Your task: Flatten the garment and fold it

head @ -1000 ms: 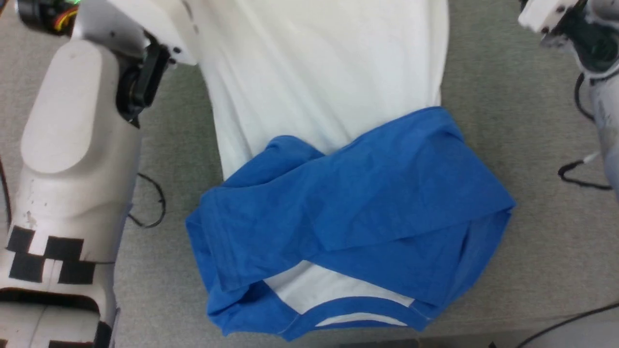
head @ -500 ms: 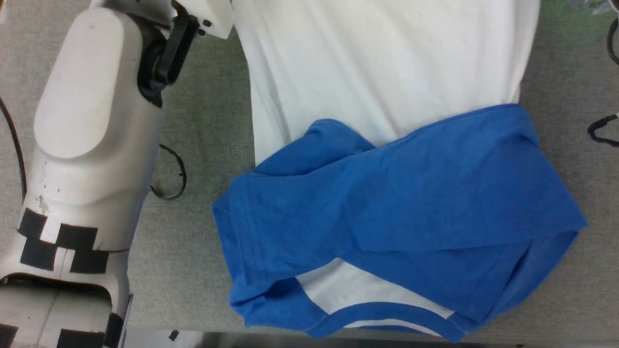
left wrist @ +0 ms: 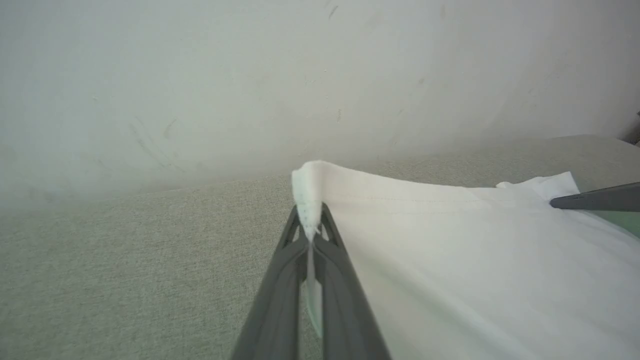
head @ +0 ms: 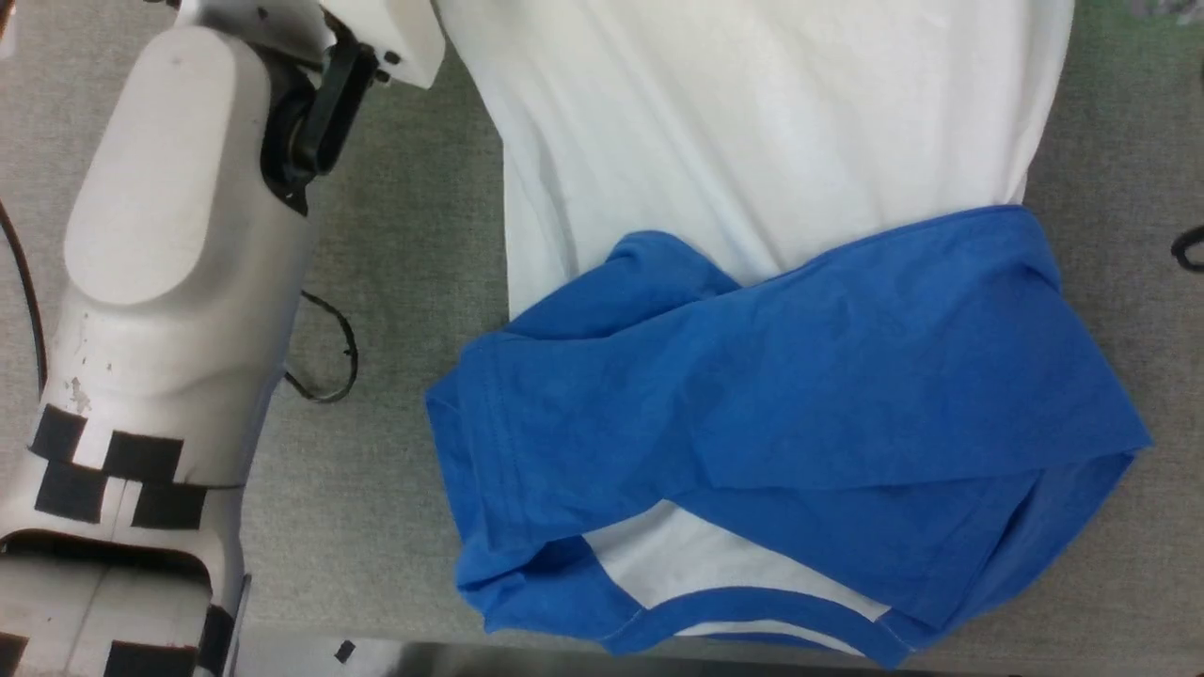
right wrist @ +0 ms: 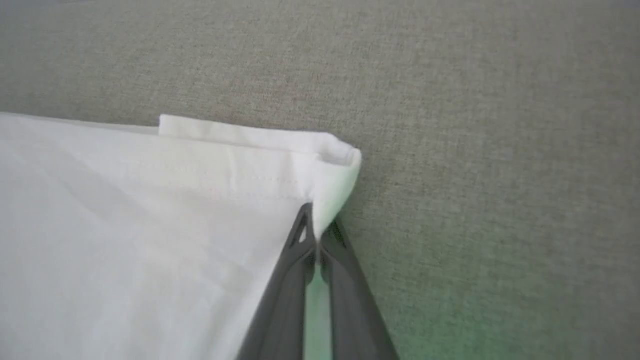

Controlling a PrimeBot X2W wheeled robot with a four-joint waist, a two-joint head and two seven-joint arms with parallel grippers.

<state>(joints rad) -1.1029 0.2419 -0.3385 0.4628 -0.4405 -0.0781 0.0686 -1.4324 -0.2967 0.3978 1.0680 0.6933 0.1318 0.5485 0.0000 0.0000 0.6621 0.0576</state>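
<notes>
Head view shows the grey surface point(head: 404, 527); the garment point(head: 752, 169) lies on it from twelve to six o'clock, blue sleeves crossed over its lower half; the left gripper point(left wrist: 311, 216) is clamped tight on one white hem corner; the right gripper point(right wrist: 318, 225) is clamped on the other.

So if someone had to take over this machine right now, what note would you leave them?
Left gripper: shut on one bottom corner of the shirt.
Right gripper: shut on the other bottom corner.
The shirt lies on the grey table, blue sleeves crossed over its chest.
Done: sleeves folded in, both corners gripped.
To do: probably bring the bottom edge over towards the collar, then finish folding.
</notes>
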